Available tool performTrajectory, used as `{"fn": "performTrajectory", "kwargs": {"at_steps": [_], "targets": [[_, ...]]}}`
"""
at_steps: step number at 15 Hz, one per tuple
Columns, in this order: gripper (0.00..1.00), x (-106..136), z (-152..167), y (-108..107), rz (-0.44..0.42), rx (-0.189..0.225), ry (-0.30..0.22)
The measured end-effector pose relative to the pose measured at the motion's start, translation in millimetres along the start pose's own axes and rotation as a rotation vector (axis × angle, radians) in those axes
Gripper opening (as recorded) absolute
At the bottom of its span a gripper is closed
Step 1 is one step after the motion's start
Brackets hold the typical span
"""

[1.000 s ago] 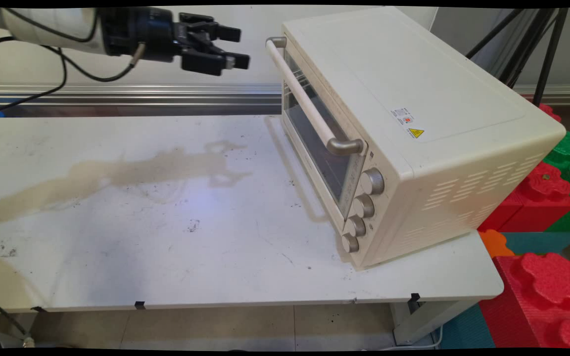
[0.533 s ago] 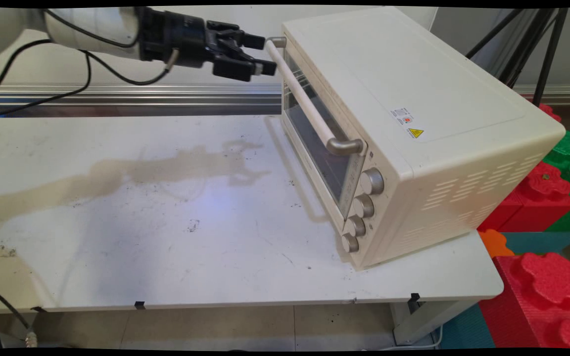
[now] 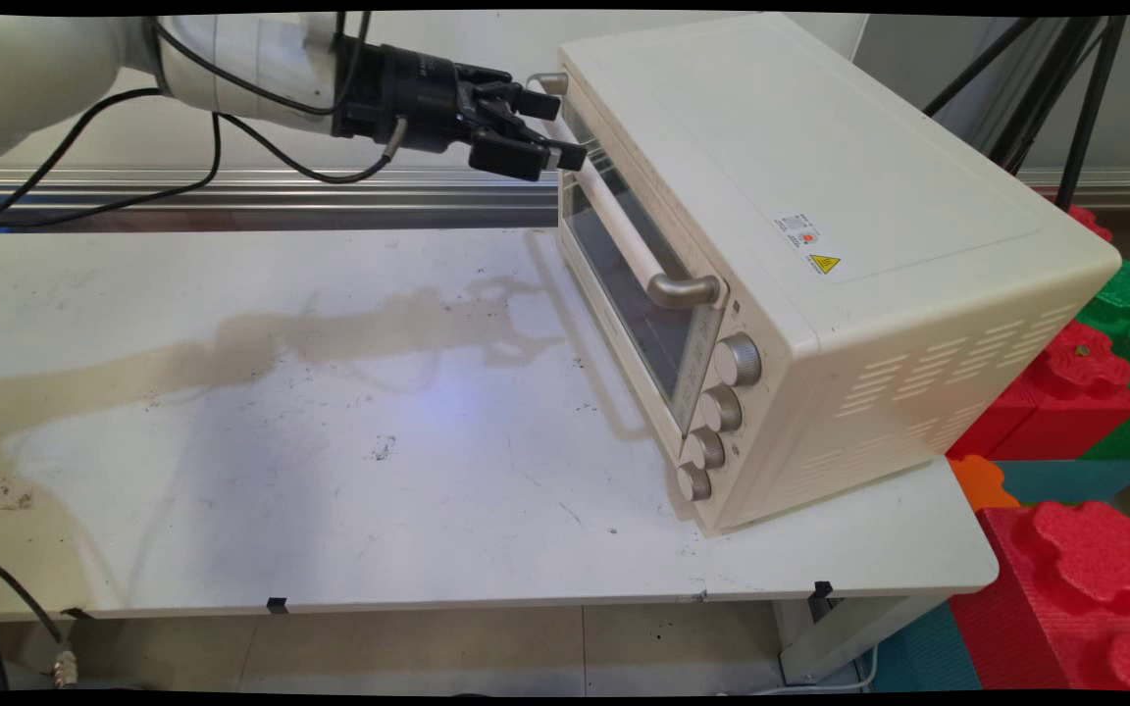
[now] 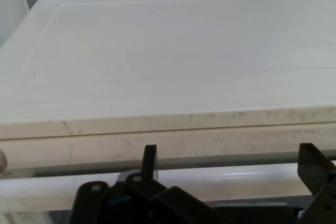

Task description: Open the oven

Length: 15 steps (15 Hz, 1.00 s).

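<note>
Standing on the table [image 3: 330, 471], right half: cream toaster oven [image 3: 820, 196], door shut, its far side cut off by the frame; door handle [image 3: 614, 211], a stretch near the far end hidden behind the gripper; gripper [image 3: 555, 127], advanced from open air at left since a second ago, jaws apart along the handle bar; four knobs [image 3: 717, 417] below.

Red and green foam blocks [image 3: 1085, 392] beside table [image 3: 231, 490]; black tripod legs [image 3: 1075, 88] behind.
</note>
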State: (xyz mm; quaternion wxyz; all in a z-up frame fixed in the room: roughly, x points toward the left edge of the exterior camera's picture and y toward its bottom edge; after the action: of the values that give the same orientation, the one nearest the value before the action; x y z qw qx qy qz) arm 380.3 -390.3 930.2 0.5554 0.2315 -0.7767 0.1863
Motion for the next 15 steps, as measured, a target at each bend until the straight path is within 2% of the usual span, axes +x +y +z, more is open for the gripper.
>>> {"fn": "performTrajectory", "kwargs": {"at_steps": [10,11,15], "targets": [[1.00,2.4,16.6,-3.6,0.012,0.016,-0.006],[0.00,2.7,17.9,-3.8,0.014,0.017,-0.007],[0.00,2.7,22.0,-4.3,0.019,0.015,-0.011]]}}
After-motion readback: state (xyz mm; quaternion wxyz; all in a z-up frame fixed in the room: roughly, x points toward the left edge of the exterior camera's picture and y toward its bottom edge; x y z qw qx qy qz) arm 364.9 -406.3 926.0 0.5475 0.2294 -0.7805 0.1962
